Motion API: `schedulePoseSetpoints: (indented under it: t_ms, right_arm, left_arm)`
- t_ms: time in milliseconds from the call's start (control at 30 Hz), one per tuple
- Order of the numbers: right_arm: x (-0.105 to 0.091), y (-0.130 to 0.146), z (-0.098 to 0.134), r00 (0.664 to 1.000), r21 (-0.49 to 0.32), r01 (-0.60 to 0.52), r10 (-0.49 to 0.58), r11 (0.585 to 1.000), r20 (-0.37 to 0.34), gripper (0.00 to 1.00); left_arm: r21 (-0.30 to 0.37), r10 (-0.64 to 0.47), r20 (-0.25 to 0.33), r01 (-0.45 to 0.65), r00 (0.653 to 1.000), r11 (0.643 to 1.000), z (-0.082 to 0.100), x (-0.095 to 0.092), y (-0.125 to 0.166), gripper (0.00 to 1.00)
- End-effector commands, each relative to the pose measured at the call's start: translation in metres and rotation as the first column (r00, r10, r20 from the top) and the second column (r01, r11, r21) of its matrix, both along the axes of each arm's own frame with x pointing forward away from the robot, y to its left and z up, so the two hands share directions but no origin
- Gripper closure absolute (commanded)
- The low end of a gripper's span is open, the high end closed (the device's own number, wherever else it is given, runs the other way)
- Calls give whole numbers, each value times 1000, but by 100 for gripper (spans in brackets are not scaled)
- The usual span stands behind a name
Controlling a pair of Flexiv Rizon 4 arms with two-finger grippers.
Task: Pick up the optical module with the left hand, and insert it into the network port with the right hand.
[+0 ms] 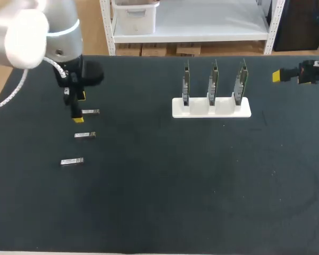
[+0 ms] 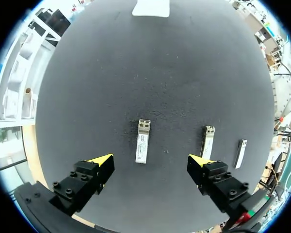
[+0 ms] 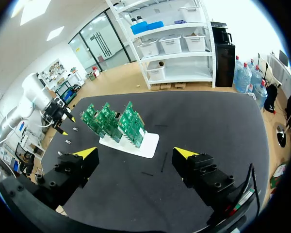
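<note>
Hovering my left end effector [image 2: 150, 161], fingers wide, above one optical module [image 2: 142, 141] on bench [image 2: 160, 73]; right end effector [image 3: 136, 153] wide, empty.

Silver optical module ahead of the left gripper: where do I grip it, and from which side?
Grip the small silver optical module across its long sides at mid-length, coming down from above. It lies flat, lengthwise in line with the gap of the open left gripper.
</note>
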State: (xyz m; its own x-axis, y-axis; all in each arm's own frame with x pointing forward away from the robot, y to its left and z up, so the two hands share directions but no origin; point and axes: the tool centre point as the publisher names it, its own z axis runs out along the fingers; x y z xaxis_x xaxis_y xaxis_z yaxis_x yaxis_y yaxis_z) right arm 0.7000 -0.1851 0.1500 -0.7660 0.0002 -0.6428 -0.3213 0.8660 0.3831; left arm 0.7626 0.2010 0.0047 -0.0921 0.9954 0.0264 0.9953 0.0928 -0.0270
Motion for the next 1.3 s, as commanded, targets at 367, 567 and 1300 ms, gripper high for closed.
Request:
schedulePoseSetpoints:
  t_ms: [367, 567, 1300]
  right_arm:
    - [0, 0, 0, 1000, 0, 0, 0, 1000, 0, 0]
    - [0, 0, 0, 1000, 0, 0, 0, 1000, 0, 0]
    - [0, 0, 0, 1000, 0, 0, 0, 1000, 0, 0]
  left_arm:
    - [26, 19, -7, -18, 1000, 1000, -16, 3, -1, 0]
    - [18, 27, -7, -27, 1000, 999, -18, 3, -1, 0]
    - [1, 25, 10, -25, 1000, 1000, -20, 1, -1, 100]
